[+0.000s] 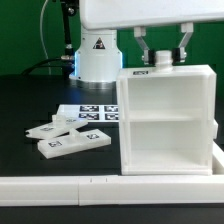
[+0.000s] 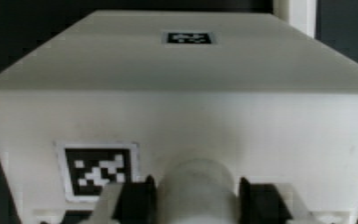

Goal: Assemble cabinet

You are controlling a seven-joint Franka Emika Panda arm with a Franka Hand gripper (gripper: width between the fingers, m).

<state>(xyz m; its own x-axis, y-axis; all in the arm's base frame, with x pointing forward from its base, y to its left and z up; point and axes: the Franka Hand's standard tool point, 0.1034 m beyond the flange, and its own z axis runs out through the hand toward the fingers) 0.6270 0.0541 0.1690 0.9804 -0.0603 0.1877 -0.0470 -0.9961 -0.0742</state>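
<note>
exterior view: cabinet (image 1: 165, 100) held upright just above desk (image 1: 30, 100), 3 o'clock side; panels (image 1: 65, 135) flat at its 9 o'clock; pincer (image 1: 163, 60) at its 12 | wrist view alone: fingers (image 2: 137, 200) clamp round peg (image 2: 194, 185) on cabinet, tag (image 2: 98, 168) beside

a white cabinet (image 1: 165, 125) hangs upright just above the black desk (image 1: 30, 100) at the exterior view's right, its open front showing one shelf. the hand (image 1: 162, 60) sits at its top, fingers gripping a small pale knob (image 1: 161, 57). two flat white panels (image 1: 73, 143) lie close together toward the left, near the marker board (image 1: 88, 112).
</note>
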